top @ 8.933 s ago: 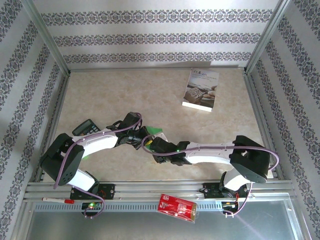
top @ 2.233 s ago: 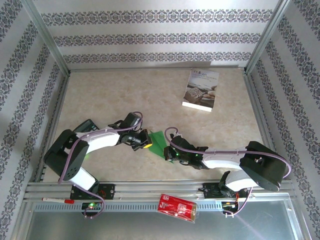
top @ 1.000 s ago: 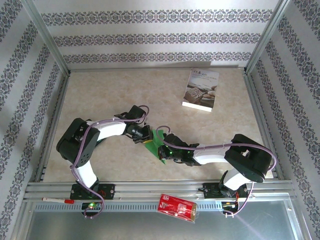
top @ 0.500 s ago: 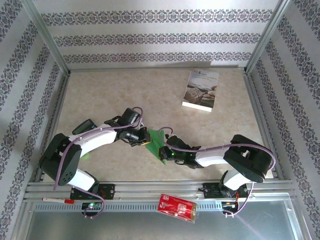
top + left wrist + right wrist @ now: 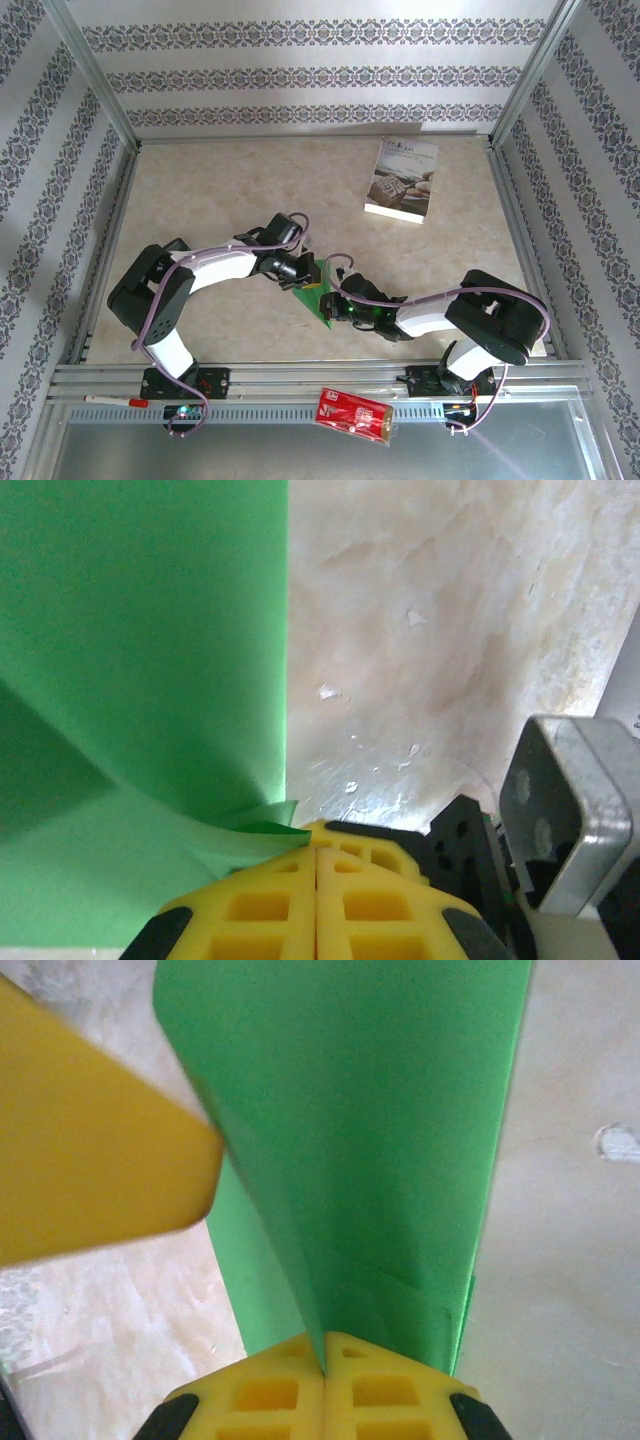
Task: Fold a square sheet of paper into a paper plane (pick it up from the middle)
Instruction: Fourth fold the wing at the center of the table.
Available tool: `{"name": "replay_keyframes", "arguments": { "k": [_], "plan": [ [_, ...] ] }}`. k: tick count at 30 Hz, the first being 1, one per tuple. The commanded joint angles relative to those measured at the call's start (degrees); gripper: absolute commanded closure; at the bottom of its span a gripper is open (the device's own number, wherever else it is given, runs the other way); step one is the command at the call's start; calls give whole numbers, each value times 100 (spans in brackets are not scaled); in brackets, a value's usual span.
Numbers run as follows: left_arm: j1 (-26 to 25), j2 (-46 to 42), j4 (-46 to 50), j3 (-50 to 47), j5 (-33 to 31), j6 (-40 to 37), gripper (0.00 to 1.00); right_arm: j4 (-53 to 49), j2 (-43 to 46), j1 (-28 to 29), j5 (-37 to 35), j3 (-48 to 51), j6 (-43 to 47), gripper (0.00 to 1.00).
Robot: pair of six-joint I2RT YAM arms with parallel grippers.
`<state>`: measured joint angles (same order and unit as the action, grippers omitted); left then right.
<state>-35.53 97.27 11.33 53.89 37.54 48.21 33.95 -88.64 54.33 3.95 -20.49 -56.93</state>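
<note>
Two grippers meet at one green paper [image 5: 318, 302] near the middle of the table [image 5: 220, 190] in the top view. The left gripper [image 5: 307, 279] reaches it from the left and the right gripper [image 5: 336, 306] from the right, with the paper between them. One white booklet [image 5: 402, 180] lies well apart at the far right, and one red packet [image 5: 352, 415] sits on the near rail. From the left wrist we see the left gripper [image 5: 316, 852] with its yellow pads pressed together on a thin flap at the paper's edge, the green paper [image 5: 140, 660] spreading off to the left. From the right wrist, the right gripper [image 5: 325, 1360] is likewise clamped on the green paper [image 5: 350, 1130], which runs away from its seam as a long creased panel. We judge a fold to be under way, with a narrow dart shape already. The next move calls for one gripper to hold firm while the other carries its edge over and flattens the crease without tearing the paper.
</note>
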Motion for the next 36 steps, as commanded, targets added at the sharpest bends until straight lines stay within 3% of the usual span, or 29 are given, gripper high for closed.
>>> {"name": "replay_keyframes", "arguments": {
  "k": [1,11,24,36],
  "plan": [
    [-42,114,-87,186,123,-113,93,91,-10,-74,1,264,-94,99],
    [-25,-183,-132,86,191,-33,88,739,-245,-194,74,588,-368,100],
    [3,-752,226,-147,-168,-140,91,1690,-514,-335,151,978,-997,100],
    [-121,-102,18,150,68,-252,96,1811,-740,-327,-56,1178,-1564,100]
  ]
}}
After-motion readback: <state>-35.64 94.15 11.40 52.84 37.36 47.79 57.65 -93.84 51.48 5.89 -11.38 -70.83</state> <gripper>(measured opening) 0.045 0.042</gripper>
